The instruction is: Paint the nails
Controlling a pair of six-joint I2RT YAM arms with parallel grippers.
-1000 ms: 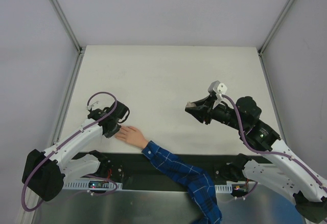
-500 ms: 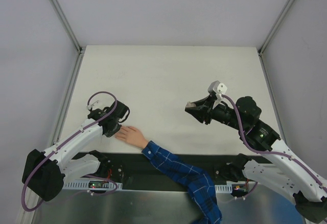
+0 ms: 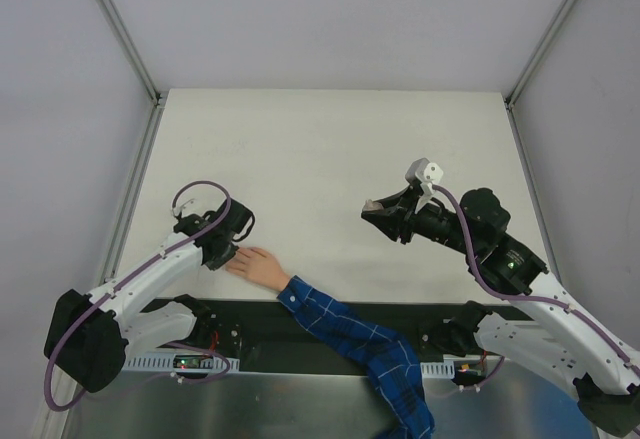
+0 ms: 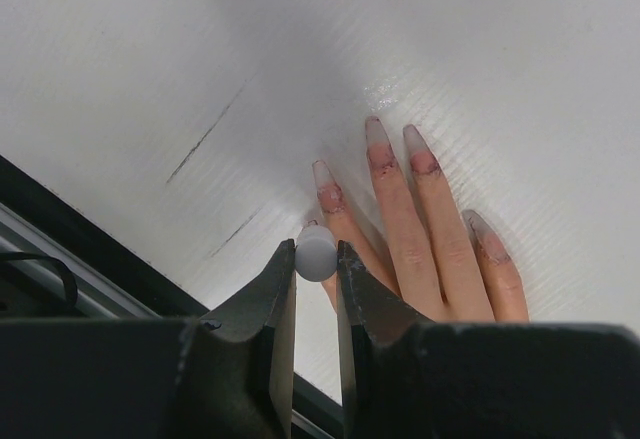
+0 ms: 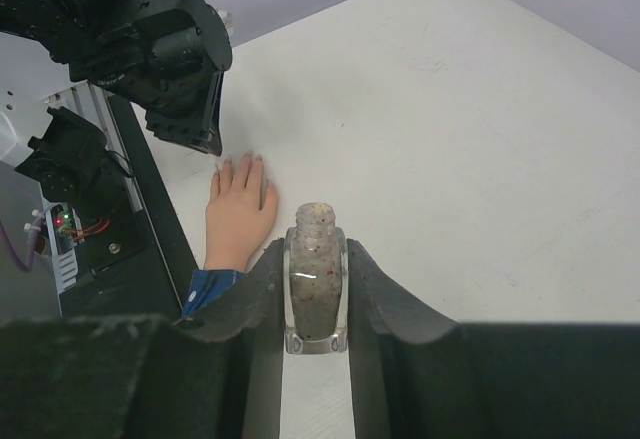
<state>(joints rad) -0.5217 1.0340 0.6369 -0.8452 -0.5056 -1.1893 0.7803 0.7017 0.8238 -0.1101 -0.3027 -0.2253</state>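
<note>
Vs. one sec ago almost nothing moves: the left gripper (image 4: 316,249) stays w/ its jaws closed on a small grey round brush cap (image 4: 316,257), just above the outer finger of the hand (image 4: 425,254), which lies flat at the front edge of the counter (image 3: 320,149). I judge that painting is paused mid-way; the nails (image 4: 376,133) look pale, w/ reddish smears at their bases. The right gripper (image 5: 316,259) jaws keep clamping the small clear bottle (image 5: 316,294), neck open, well apart from the hand; no brand or writing is readable.
</note>
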